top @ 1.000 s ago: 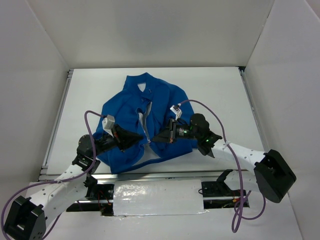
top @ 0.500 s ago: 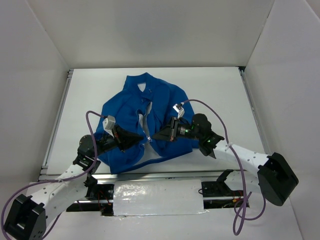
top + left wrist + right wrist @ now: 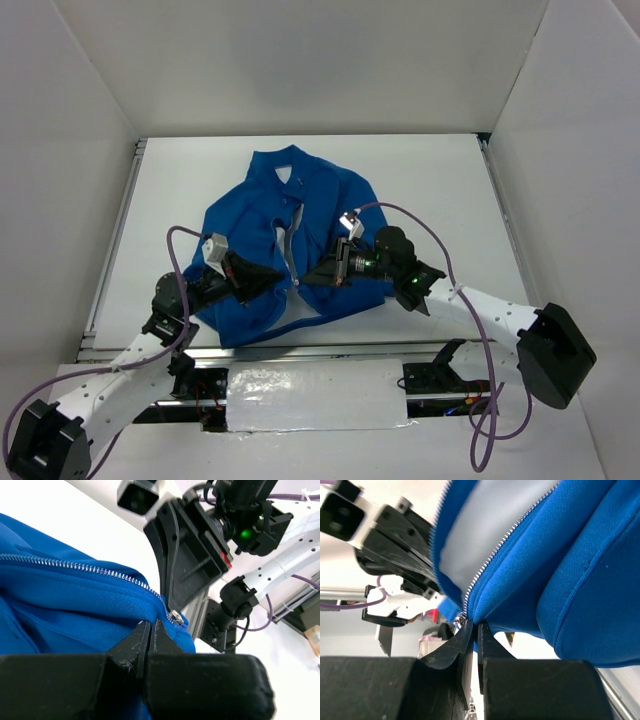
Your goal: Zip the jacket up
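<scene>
A royal-blue jacket [image 3: 330, 200] of soft, smooth fabric lies rumpled on the flat white table [image 3: 430, 190], collar toward the far side and hem toward the arms. Its front is open, showing a narrow wedge of pale lining [image 3: 490, 525].

The left gripper [image 3: 283, 281] and right gripper [image 3: 312, 274] meet tip to tip at the bottom of the front opening. In the left wrist view, the left gripper's black, angular fingers [image 3: 130, 645] are pressed together, their tapered tips nipping the blue hem. Just above them the zipper [image 3: 75, 566], a line of fine silvery teeth, ends at a small shiny metal piece [image 3: 175, 616].

In the right wrist view, the right gripper's matte black tips are drawn almost together, only a slit between them. They pinch the folded hem edge where the other row of teeth runs down beside the lining.
</scene>
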You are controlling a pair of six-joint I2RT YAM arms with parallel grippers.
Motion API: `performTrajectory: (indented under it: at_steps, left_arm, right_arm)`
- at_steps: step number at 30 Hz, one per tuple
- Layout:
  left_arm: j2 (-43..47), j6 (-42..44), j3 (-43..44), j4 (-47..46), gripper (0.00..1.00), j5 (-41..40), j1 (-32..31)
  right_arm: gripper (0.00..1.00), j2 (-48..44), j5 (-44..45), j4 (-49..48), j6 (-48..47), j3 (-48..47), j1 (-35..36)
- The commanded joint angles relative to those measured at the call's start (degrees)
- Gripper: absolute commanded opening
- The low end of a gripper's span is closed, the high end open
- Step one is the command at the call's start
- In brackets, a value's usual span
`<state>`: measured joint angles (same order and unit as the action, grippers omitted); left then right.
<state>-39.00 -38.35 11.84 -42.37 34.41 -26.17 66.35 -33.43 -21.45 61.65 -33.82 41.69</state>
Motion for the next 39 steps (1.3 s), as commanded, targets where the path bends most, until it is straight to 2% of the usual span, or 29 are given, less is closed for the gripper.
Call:
performTrajectory:
  at_steps: [1, 8, 11, 18, 26, 31, 39]
  left_arm:
    - [2.35, 4.15, 1.61, -2.98, 0.00, -1.80, -0.37]
    - [2.71, 9.51, -2.17, -13.87, 0.00, -2.59, -0.46]
    - [0.35, 11.79, -1.82, -15.36, 0.00, -2.95, -0.63]
    - [-0.64, 14.26, -1.46, -16.42, 0.00, -4.96, -1.95]
    - [2.62, 14.79, -3.48, -15.90, 0.00, -8.13, -2.65]
    - [1.57, 14.44, -4.19, -16.95, 0.00, -8.13, -2.83]
    - [-0.90, 13.04, -4.10, -19.33, 0.00, -7.17, -2.92]
  right_arm:
    - [0.00, -2.01, -0.23, 1.59, -0.74, -1.60, 2.42]
    - [0.00, -6.13, 0.82, -2.27, 1.37, 2.18, 4.45]
    - [0.00, -6.93, 2.14, -3.33, 0.93, 2.53, 4.71]
    - [0.00, -6.50, 6.88, -0.70, -0.65, 1.40, 4.98]
    - [0.00, -4.12, 7.50, -5.26, 1.54, 1.83, 4.98]
    - [0.00, -5.87, 7.94, -10.96, 2.69, 4.55, 5.06]
    - [0.00, -5.62, 6.27, -15.01, 0.67, 5.35, 4.98]
